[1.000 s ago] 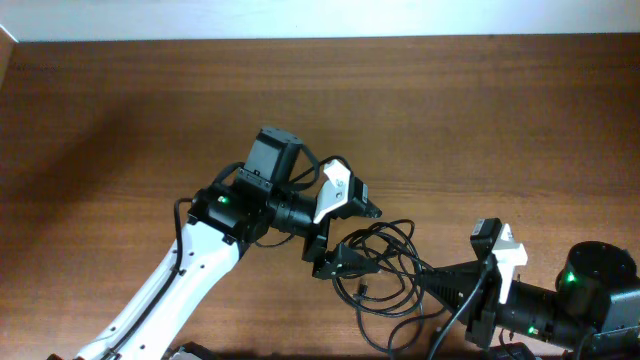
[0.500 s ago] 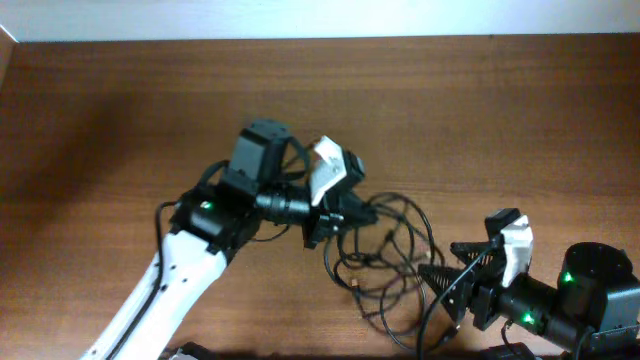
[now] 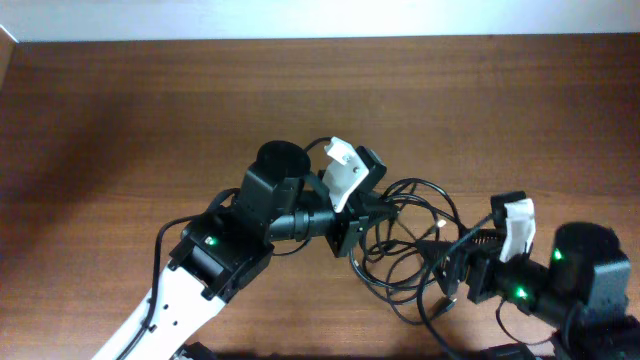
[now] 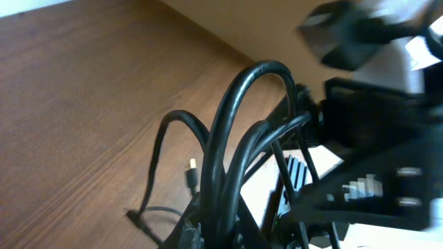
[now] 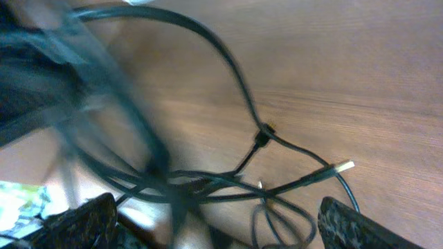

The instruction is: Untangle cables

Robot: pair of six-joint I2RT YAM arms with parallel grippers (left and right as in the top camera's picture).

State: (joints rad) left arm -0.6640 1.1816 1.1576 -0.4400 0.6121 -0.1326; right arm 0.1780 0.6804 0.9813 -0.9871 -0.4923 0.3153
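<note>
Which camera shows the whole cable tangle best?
The overhead view: the cables show there as one whole tangle. The left wrist view gives only a few close loops; the right wrist view shows a partly blurred stretch and one plug.

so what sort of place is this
Likely a robotics lab bench: a brown wooden tabletop, a white-and-black robot arm, a second black robot arm, and tangled thin black cables between them.
</note>
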